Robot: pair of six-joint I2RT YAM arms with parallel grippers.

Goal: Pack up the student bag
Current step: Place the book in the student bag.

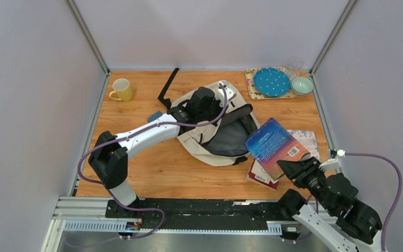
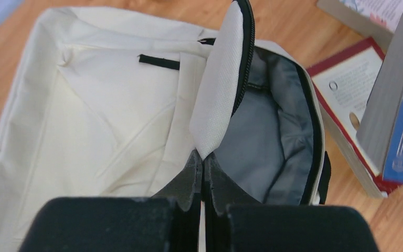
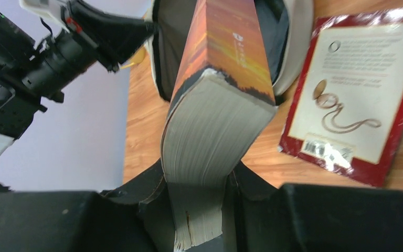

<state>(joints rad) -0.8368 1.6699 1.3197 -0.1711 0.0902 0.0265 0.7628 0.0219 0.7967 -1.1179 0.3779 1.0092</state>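
Over tabletop, blue book is pinched by right gripper, student bag rim by left gripper; book best slid edge-first into lifted mouth.

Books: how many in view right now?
3. Blue book held in the right claw by the open student bag; red book lying flat under it; floral-covered book just beyond. Bag could hide more.

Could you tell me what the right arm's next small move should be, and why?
Probably ease the gripped blue book forward into the student bag: the left fingers pinch its flap open, and the book points at the gray opening.
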